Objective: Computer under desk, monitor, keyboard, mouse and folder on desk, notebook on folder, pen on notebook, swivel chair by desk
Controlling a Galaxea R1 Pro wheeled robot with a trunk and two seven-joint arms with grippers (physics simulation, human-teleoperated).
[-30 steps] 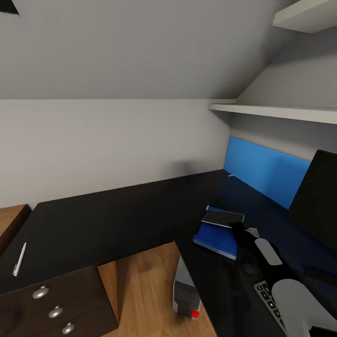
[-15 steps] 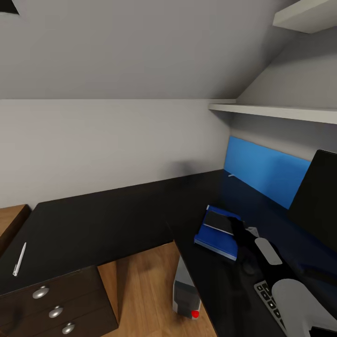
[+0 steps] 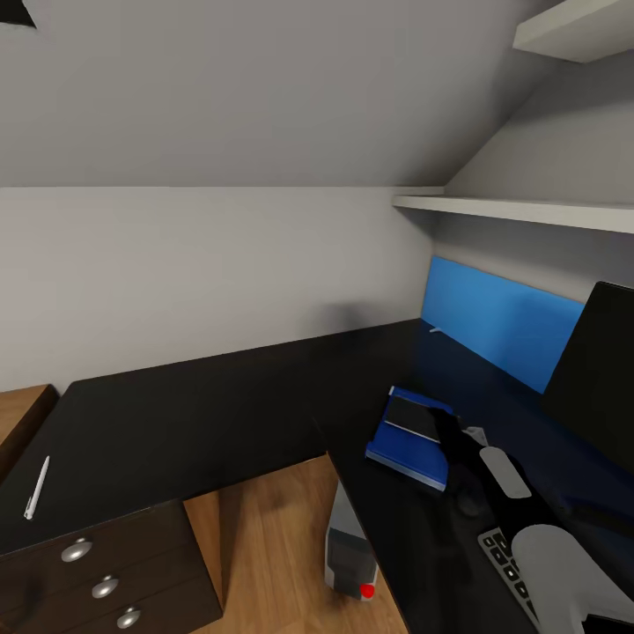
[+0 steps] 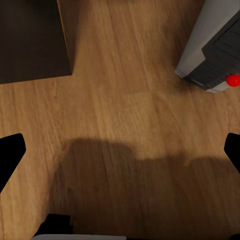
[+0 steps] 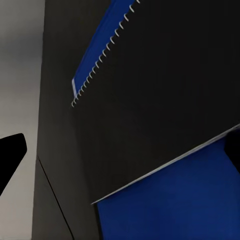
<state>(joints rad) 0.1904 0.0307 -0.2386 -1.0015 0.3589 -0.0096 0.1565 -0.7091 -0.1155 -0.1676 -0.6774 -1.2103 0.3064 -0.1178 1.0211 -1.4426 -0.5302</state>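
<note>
1. The blue folder lies flat on the black bench, with the dark notebook on top of it. That matches the stack the task asks for. In the right wrist view the notebook sits skewed on the folder, its spiral edge running past the folder's edge.
2. The pen lies on the far wing of the bench, above the drawers and well apart from the stack. Judging by that, it is the piece not yet placed.
3. The computer stands on the wooden floor under the bench edge, where it belongs. The monitor and keyboard sit at the right.
4. The right end effector hovers at the notebook's near edge. Its fingertips sit wide apart with nothing between them.
5. The left end effector hangs over bare floor near the computer, spread wide and holding nothing.
</note>
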